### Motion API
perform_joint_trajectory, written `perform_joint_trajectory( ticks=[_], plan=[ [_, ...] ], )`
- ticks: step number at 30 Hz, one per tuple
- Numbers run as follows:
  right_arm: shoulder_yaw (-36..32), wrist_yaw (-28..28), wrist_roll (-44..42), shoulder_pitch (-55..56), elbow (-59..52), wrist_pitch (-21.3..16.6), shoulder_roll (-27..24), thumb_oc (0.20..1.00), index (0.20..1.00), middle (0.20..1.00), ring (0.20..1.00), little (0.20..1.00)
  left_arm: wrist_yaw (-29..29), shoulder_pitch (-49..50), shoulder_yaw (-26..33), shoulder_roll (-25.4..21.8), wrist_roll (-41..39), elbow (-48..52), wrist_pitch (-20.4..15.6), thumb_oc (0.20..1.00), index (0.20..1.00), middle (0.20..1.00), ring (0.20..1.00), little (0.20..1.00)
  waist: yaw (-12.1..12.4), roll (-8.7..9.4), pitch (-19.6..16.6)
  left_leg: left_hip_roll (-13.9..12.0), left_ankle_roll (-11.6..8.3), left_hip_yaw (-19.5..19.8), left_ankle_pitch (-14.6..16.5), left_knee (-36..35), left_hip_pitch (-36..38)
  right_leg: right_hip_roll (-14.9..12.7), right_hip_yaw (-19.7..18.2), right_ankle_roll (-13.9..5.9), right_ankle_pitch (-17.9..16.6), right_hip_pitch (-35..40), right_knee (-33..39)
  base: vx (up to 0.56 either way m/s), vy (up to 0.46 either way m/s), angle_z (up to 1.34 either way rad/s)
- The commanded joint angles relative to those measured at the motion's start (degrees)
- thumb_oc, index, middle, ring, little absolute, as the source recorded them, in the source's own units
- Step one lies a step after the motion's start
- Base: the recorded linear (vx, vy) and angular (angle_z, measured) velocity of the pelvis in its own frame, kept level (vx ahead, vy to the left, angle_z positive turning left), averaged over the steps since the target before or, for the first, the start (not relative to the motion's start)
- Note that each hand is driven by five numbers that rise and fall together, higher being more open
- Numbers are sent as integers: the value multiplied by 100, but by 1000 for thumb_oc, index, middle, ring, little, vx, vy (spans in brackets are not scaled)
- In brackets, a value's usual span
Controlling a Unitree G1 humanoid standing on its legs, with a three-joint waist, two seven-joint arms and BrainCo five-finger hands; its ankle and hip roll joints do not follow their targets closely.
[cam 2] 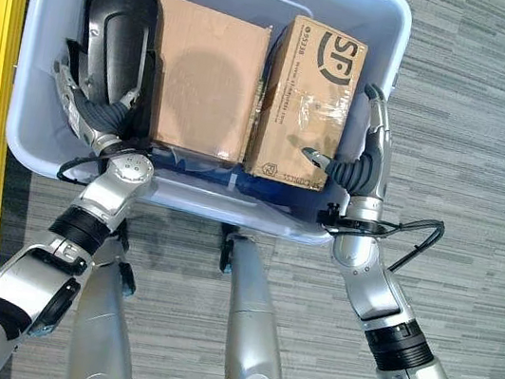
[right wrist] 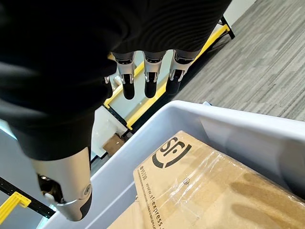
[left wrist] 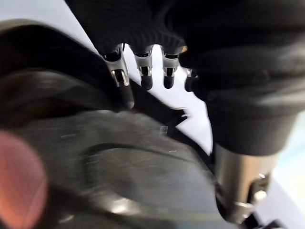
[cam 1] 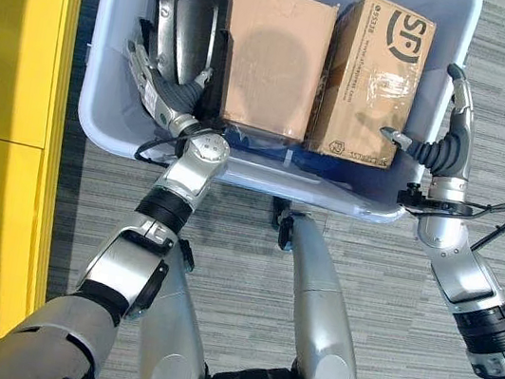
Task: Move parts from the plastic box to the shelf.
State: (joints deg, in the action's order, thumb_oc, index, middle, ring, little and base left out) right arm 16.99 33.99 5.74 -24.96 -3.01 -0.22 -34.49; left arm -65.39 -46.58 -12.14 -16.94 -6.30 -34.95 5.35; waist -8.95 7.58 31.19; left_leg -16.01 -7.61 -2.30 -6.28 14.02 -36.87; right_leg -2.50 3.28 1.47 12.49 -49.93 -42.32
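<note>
plastic box (cam 1: 108, 133): pale blue-grey tub, upper half of the left eye view, on grey striped carpet (cam 1: 248, 275); yellow surface (cam 1: 5, 112) along the frame's left edge.
black part (cam 1: 191, 21): dark moulded shell, upright in the tub's left end, upper left of frame.
plain carton (cam 1: 275, 58): brown, no print facing up, upper centre, just beside the black part.
printed carton (cam 1: 371, 78): brown, taped, upper right of centre, beside the plain carton; black round logo and lines of small print on top, not read out.
left arm: comes up from lower left, wrist over the tub's near rim.
left hand (cam 1: 158, 88): inside the tub at the black part's lower end; fingers (left wrist: 121, 81) fairly straight, tips against the dark shell in the left wrist view; no clasp visible.
right arm: rises from lower right, wrist at the tub's near right corner.
right hand (cam 1: 449, 134): fingers (right wrist: 150, 78) straight and spread, pointing up outside the tub's right wall; thumb above the printed carton's near corner; holding nothing.
</note>
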Motion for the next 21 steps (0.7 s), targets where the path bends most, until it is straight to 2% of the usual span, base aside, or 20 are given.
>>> perform_joint_trajectory(
  ticks=[1, 4, 5, 6, 7, 8, 10, 11, 13, 16, 17, 21],
  plan=[
    [22, 45, 20, -139, -60, -62, 11, 1000, 1000, 1000, 1000, 1000, -83, 17, 179, -193, -116, -21, -143, 1000, 1000, 1000, 1000, 1000, -173, 252, -139, 176, 132, -256, 208, 340, -393, 274, 160, -42, -117, 481, 588, -70, -9, 3],
    [19, 26, 58, -176, -58, -12, -12, 1000, 1000, 1000, 1000, 1000, -117, -19, 222, -166, -445, -181, -173, 1000, 1000, 1000, 1000, 1000, -184, 255, -139, 183, 131, -258, 205, 347, -425, 274, 167, -36, -115, 450, 582, -7, 2, 1],
    [29, 23, 56, -157, -51, -10, -10, 1000, 1000, 1000, 1000, 1000, -115, 0, 217, -158, -448, -193, -171, 1000, 1000, 1000, 1000, 1000, -198, 258, -139, 209, 91, -200, 331, 373, -330, 268, 134, -70, -8, 554, 561, 0, 0, 0],
    [32, 23, 25, -200, -50, 52, -17, 1000, 1000, 1000, 1000, 1000, -27, -32, 253, -161, -687, -274, -173, 1000, 1000, 1000, 1000, 1000, -186, 263, -139, 188, 130, -259, 207, 361, -446, 273, 171, -38, -113, 433, 573, 49, 3, 0],
    [34, 20, 29, -181, -27, 51, -21, 1000, 1000, 1000, 1000, 1000, -44, -4, 269, -127, -706, -301, -169, 1000, 1000, 1000, 1000, 1000, -201, 274, -139, 219, 90, -199, 328, 392, -368, 261, 143, -73, -18, 527, 562, -79, -8, 0],
    [20, 18, -9, -218, -21, 73, -52, 1000, 1000, 1000, 1000, 1000, 34, -9, 295, -132, -830, -309, -161, 1000, 1000, 1000, 1000, 1000, -181, 268, -139, 200, 130, -265, 196, 348, -469, 269, 182, -40, -126, 418, 599, 0, 0, 0],
    [20, 25, 33, -209, -23, 73, -49, 1000, 1000, 1000, 1000, 1000, 55, 30, 306, -84, -1045, -313, -188, 1000, 1000, 1000, 1000, 1000, -183, 275, -139, 208, 130, -264, 187, 346, -493, 268, 188, -45, -145, 401, 617, -13, 0, -1],
    [33, 16, 22, -182, -25, 101, -52, 1000, 1000, 1000, 1000, 1000, 95, 95, 324, -42, -1115, -319, -200, 1000, 1000, 1000, 1000, 1000, -195, 289, -139, 242, 90, -203, 331, 375, -383, 255, 158, -85, -20, 523, 595, 53, 4, -1],
    [43, 33, 13, -196, -31, 141, -54, 1000, 1000, 1000, 1000, 1000, 172, 158, 344, 15, -1197, -334, -302, 1000, 1000, 1000, 1000, 1000, -191, 299, -139, 241, 90, -209, 332, 378, -392, 250, 167, -85, -14, 514, 584, 30, 2, -1],
    [10, 33, -35, -231, -44, 214, -85, 1000, 1000, 1000, 1000, 1000, 416, 194, 355, 69, -1299, -350, -400, 1000, 1000, 1000, 1000, 1000, -187, 324, -139, 242, 91, -226, 325, 367, -406, 248, 181, -85, -18, 514, 597, 0, 0, 0],
    [-19, 24, -46, -242, -63, 232, -112, 1000, 1000, 1000, 1000, 1000, 694, 175, 354, 128, -1361, -322, -532, 1000, 1000, 1000, 1000, 1000, -194, 340, -139, 240, 95, -243, 322, 357, -410, 241, 186, -88, -26, 512, 608, 0, 0, 0],
    [-103, -12, -44, -225, -102, 265, -128, 1000, 1000, 1000, 1000, 1000, 1216, 220, 244, 270, -1186, -142, -737, 1000, 1000, 1000, 1000, 1000, -208, 329, -139, 243, 101, -275, 316, 341, -412, 233, 188, -93, -44, 506, 620, 0, 0, 0]
  ],
)
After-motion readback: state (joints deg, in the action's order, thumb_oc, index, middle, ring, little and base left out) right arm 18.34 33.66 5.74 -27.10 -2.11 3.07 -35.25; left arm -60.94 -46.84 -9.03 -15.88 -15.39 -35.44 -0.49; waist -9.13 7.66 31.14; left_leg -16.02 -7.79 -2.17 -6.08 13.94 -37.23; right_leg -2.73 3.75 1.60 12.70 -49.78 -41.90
